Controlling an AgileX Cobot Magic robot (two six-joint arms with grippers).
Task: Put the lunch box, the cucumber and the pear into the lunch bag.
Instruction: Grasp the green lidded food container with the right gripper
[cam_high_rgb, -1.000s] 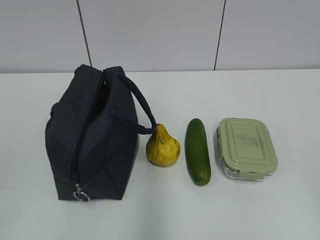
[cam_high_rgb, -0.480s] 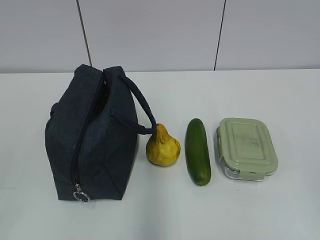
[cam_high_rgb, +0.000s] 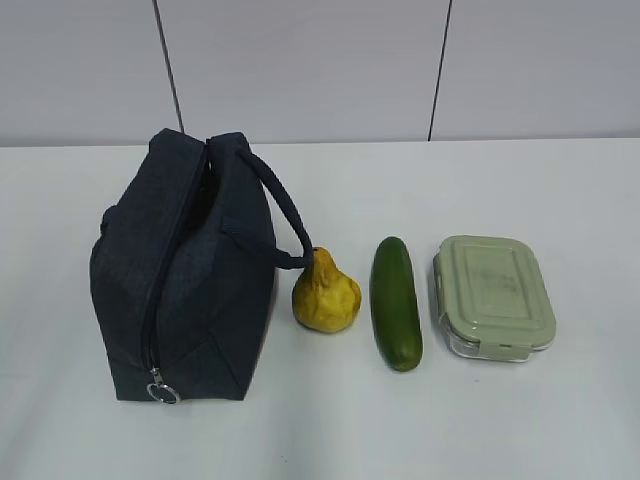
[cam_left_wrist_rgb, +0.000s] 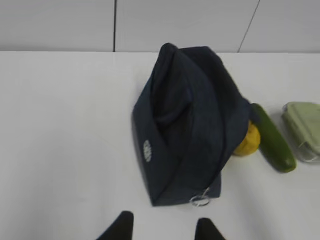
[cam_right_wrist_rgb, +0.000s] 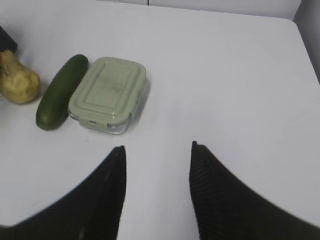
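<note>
- Bag: dark navy, boxy, unzipped, ring pull at its 6 o'clock end, loop handle; on the counter.
- Pear, cucumber, box: in a row at the bag's 3 o'clock.
- Left gripper, right gripper: jaws apart, empty.

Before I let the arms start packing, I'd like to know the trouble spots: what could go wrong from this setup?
1. The lunch bag looks unzipped, its ring pull at the near end; things may not fit until its narrow mouth is spread wider, and the soft bag may slide or tip when tugged.
2. The pear sits against the handle, so moving the bag may roll it.
3. The cucumber lies close between the pear and the lunch box, so a gripper may bump its neighbours.
</note>
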